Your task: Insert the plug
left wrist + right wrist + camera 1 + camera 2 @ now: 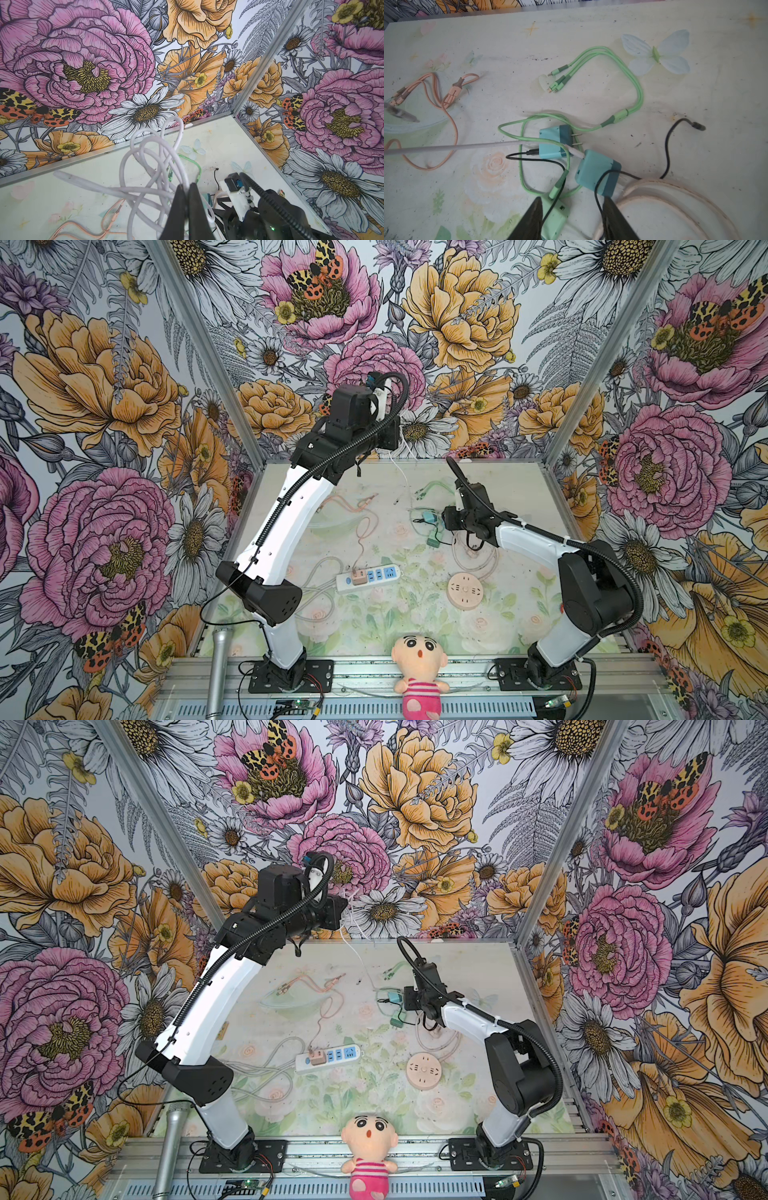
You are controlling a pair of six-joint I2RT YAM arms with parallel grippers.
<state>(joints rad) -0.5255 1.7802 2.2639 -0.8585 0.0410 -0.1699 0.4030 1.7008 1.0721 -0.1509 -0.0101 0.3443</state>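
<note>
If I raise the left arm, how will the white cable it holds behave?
Likely floppy: the white cable hangs in loose loops from the shut left gripper. Its straighter run to the teal charger it plugs into suggests lifting would tug that. The charger looks small and light, so it may slide or tip.

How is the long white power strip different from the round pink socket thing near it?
The power strip is a long white bar with blue outlets; the round socket is a pale pink disc. The power strip has a pink adapter plugged in; the round socket has nothing in it. Both lie flat on the table.
</note>
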